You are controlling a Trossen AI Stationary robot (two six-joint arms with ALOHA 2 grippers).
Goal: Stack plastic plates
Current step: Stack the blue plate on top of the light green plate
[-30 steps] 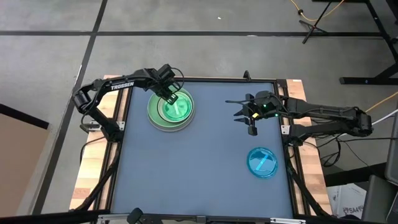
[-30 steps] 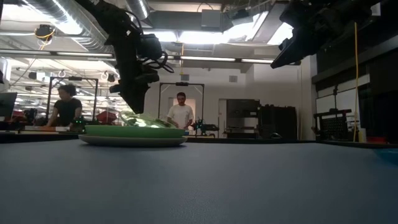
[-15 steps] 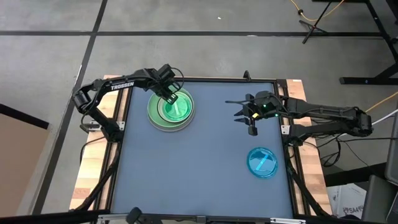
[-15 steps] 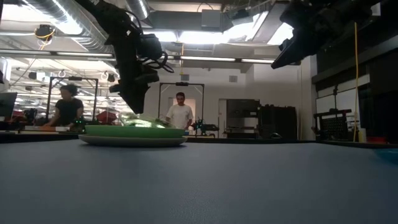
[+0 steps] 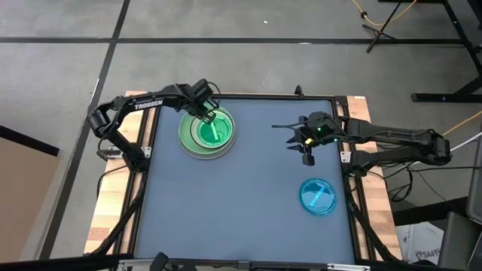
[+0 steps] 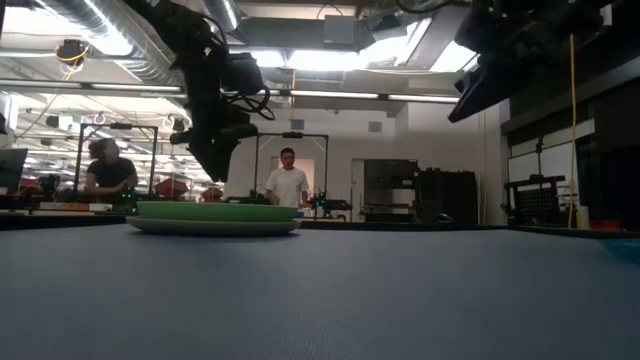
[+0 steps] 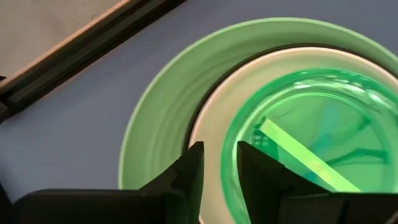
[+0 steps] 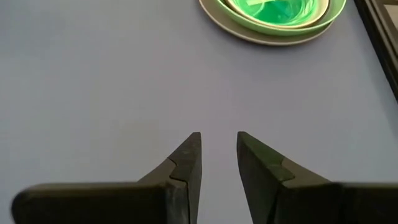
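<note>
Table (image 5: 241, 211): a blue-grey sheet, seen from above, with plates in two groups and my two arms reaching in from its sides.

Stack (image 5: 207, 134), at 11 o'clock on the table: a light green plate (image 7: 155, 106) on a grey one, then a white plate (image 7: 214, 124), then a small green plate (image 7: 298, 118) on top. A bright bar shows inside the top plate; I cannot tell whether it is a rib or a reflection.

Cyan plates (image 5: 318, 196), at 4 o'clock on the table, well apart from the stack; how many lie there I cannot tell.

Left pincer (image 7: 219, 165): it hangs above the stack's rim at the stack's 11 o'clock side, clear of the plates in the low view. Its jaws stand a narrow gap apart and hold nothing. The arm comes in from 9 o'clock, elbow bent, wrist pitched down.

Right pincer (image 8: 219, 155): above bare table near the 3 o'clock edge, jaws likewise slightly apart and empty, facing across the table towards the stack. The arm lies stretched in from the right, roughly level.

Governing relation: the cyan plates lie at 5 o'clock from my right pincer, on its own side and near; the left pincer is far across. Being round, they offer no long axis, so any rim point would serve. I judge that the right arm should fetch them.
</note>
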